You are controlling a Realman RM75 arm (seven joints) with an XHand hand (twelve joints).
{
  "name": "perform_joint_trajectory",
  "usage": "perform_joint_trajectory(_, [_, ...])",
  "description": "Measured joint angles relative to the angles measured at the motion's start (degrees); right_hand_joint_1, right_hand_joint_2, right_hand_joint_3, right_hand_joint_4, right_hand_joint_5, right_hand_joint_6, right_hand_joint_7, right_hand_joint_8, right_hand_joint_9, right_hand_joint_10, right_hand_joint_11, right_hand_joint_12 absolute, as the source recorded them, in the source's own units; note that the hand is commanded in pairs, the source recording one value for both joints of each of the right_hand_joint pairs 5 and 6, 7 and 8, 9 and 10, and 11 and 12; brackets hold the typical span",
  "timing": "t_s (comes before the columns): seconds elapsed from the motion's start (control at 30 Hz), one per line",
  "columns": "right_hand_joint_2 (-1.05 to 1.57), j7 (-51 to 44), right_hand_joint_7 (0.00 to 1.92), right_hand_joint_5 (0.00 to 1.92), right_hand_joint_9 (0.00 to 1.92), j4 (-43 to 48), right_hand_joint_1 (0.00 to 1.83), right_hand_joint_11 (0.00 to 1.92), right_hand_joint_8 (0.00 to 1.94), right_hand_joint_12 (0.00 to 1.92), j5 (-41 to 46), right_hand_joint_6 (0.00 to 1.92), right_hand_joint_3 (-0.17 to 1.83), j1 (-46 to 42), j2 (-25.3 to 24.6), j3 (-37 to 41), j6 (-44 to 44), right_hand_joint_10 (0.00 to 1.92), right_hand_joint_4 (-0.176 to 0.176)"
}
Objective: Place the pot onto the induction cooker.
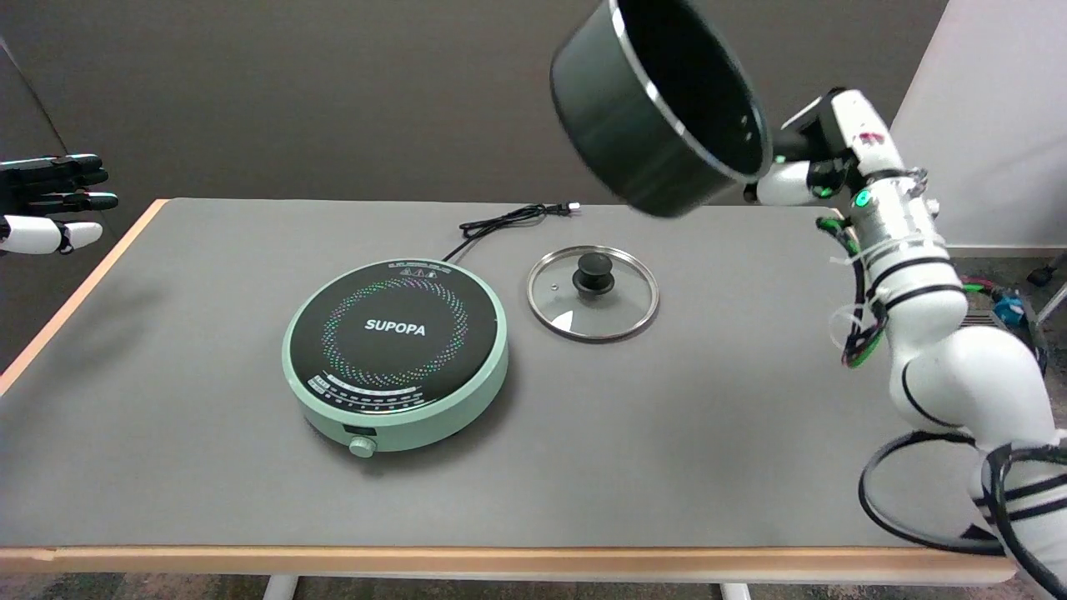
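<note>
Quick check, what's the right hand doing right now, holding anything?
Right hand: holding the black pot by its handle, lifted high in the air and tilted, well above the table.
</note>
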Motion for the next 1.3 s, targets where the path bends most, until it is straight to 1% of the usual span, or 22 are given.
perform_joint_trajectory(0.23, [0.65, 1.04, 1.92, 1.92, 1.92, -1.87, 1.07, 1.92, 1.92, 1.92, 0.77, 1.92, 1.48, 5.13, -0.20, 0.81, -1.85, 1.92, -0.032])
perform_joint_trajectory(0.4, [0.65, 1.43, 1.92, 1.92, 1.92, -3.79, 1.06, 1.92, 1.92, 1.92, 1.22, 1.92, 1.48, 9.32, 0.80, -1.47, -3.40, 1.92, -0.032])
perform_joint_trajectory(0.6, [0.65, 1.85, 1.92, 1.92, 1.92, -7.14, 1.07, 1.92, 1.92, 1.92, 2.47, 1.92, 1.49, 16.43, 2.65, -7.34, -5.10, 1.92, -0.032])
perform_joint_trajectory(0.8, [0.65, 2.17, 1.92, 1.92, 1.92, -10.90, 1.07, 1.92, 1.92, 1.92, 4.30, 1.92, 1.49, 23.17, 3.47, -12.85, -6.91, 1.92, -0.032])
perform_joint_trajectory(1.07, [0.64, 2.38, 1.92, 1.92, 1.92, -15.68, 1.07, 1.92, 1.92, 1.92, 6.45, 1.92, 1.50, 31.44, 3.15, -20.60, -8.88, 1.92, -0.032])
perform_joint_trajectory(1.3, [0.63, 2.16, 1.92, 1.92, 1.92, -21.38, 1.07, 1.92, 1.92, 1.92, 7.66, 1.92, 1.50, 38.99, 1.89, -29.26, -10.17, 1.92, -0.032])
